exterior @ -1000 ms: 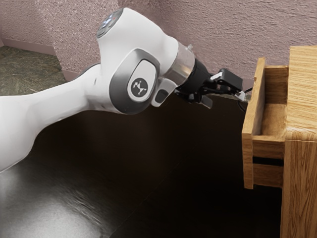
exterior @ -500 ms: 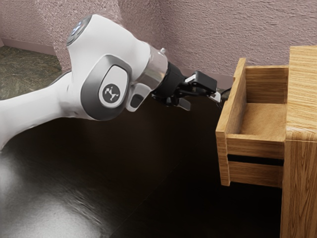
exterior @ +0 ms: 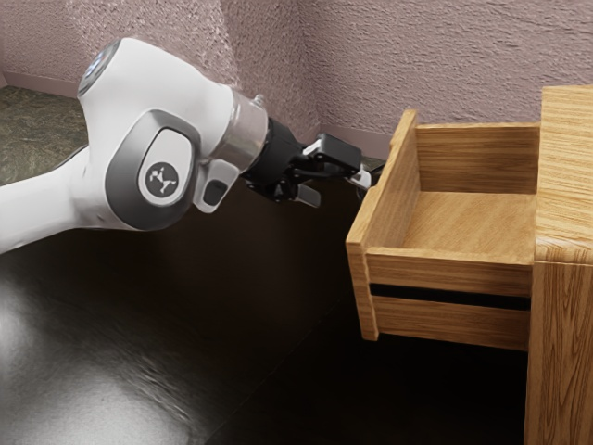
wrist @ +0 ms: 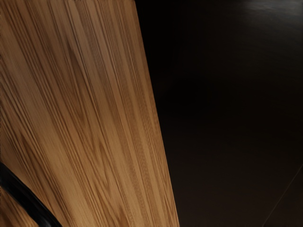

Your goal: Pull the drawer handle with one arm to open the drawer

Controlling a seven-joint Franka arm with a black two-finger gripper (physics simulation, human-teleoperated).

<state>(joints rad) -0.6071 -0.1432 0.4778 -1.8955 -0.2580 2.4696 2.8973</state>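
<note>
The wooden drawer [exterior: 451, 278] stands pulled well out of the cabinet [exterior: 563, 306], and its inside is bare. My black gripper [exterior: 367, 176] is at the upper part of the drawer front [exterior: 381, 211], on the side facing the arm, its fingers apart and one fingertip hooked at the handle there. In the wrist view the wood-grain drawer front [wrist: 80, 118] is very close, and the dark handle bar [wrist: 23, 201] crosses just under my hand. My white arm reaches in from the exterior view's left.
A dark glossy floor [exterior: 185, 352] spreads under the arm and the drawer. A rough pinkish wall [exterior: 445, 56] runs behind. The cabinet stands at the exterior view's right edge.
My arm has drawn back toward the exterior view's left with the handle, and the drawer has slid a long way further out of the cabinet.
</note>
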